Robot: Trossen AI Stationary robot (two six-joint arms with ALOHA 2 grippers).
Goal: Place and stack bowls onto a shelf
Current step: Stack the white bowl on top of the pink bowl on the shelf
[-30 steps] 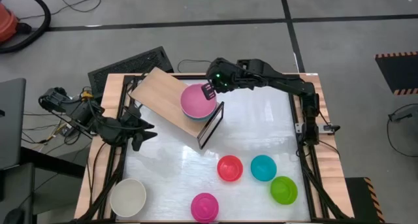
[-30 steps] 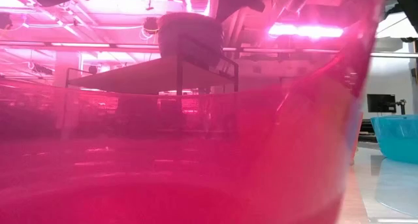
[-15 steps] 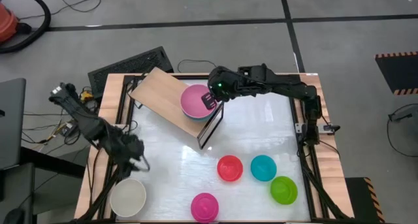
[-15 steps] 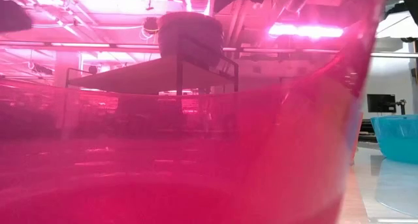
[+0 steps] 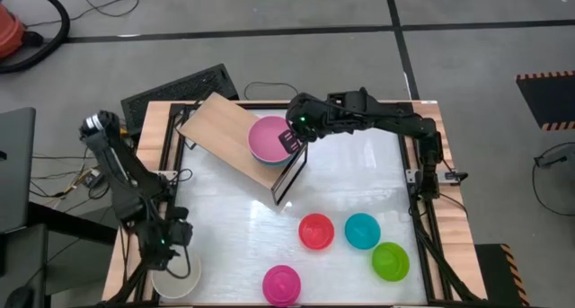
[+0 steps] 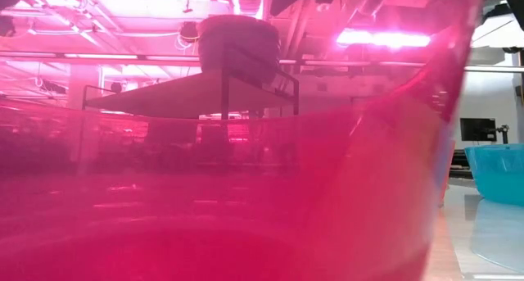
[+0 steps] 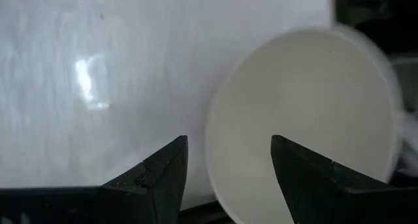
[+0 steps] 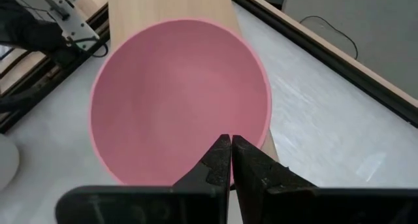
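From above, the shelf (image 5: 235, 128) stands at the far side of the table (image 5: 359, 182), carrying a light pink bowl (image 5: 269, 137) nested on a blue-grey one. The right gripper (image 5: 292, 139) sits at that stack's rim. The left gripper (image 5: 171, 245) hangs just over the white bowl (image 5: 175, 277), well off from the shelf at the table's near left corner.

The low view is filled by a hot pink bowl (image 6: 246, 215) against the lens; the shelf shows through it.

In the left wrist view the jaws stand released, straddling the white bowl's rim (image 7: 215, 152). It looks light, stiff and slick, so the rim is the likely hold. It sits mouth-up; being round, it has no long axis.

In the right wrist view the jaws are clenched empty beside the pink bowl's rim.
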